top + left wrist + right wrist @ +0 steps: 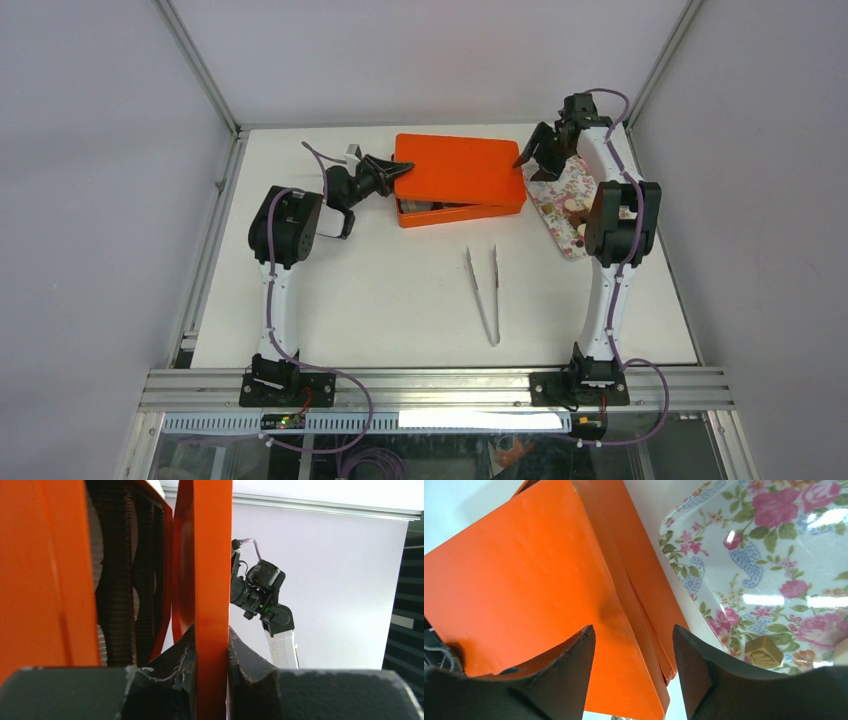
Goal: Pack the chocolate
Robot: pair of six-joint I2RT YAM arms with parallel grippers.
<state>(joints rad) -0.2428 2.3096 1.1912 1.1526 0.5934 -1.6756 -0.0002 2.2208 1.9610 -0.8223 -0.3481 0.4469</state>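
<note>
Pinching the orange lid [212,555], the left tool [402,170] holds it tilted over the box [455,212]. The right tool [634,650] straddles the opposite edge, jaws apart. Chocolate [764,651] sits on the flowered tray [774,545]. The danger: an uneven squeeze twisting the lid loose.

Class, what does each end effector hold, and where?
Left end effector pinches the lid by its left rim; right end effector holds nothing, astride the right edge.

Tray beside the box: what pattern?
The tray is white with pink flowers, green leaves, blue paisley; best in right wrist view.
</note>
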